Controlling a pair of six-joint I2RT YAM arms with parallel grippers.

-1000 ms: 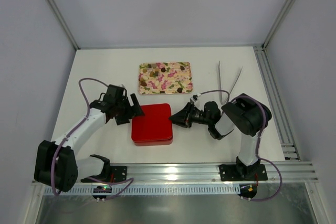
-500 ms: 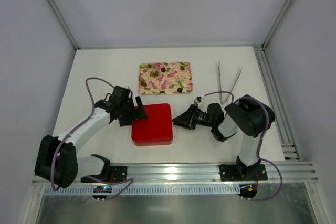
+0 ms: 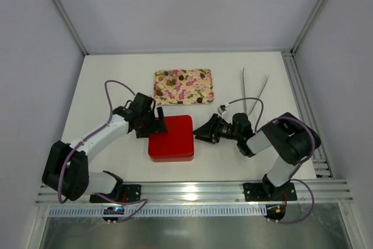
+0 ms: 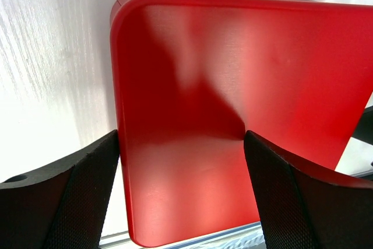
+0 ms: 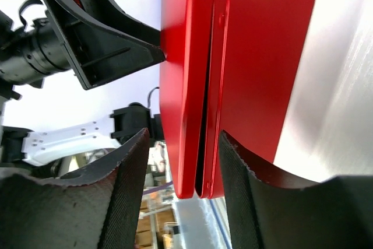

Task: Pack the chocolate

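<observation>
The chocolate (image 3: 181, 76) lies as small dark and tan pieces on the floral tray (image 3: 198, 96) at the back. The red box (image 3: 171, 138) sits shut in front of the tray; it fills the left wrist view (image 4: 221, 86) and shows edge-on, with a thin seam between lid and base, in the right wrist view (image 5: 233, 56). My left gripper (image 3: 156, 122) (image 4: 182, 196) is open at the box's far left corner, one finger off the edge, one over the lid. My right gripper (image 3: 201, 132) (image 5: 180, 196) is open, its fingers astride the box's right edge without clamping it.
Metal tongs (image 3: 254, 93) lie at the back right, beyond the right arm. A rail (image 3: 303, 103) runs along the table's right side. In the right wrist view the left gripper (image 5: 99, 39) shows beyond the box.
My left gripper has moved right onto the box's far left corner. My right gripper has widened around the box's right edge.
</observation>
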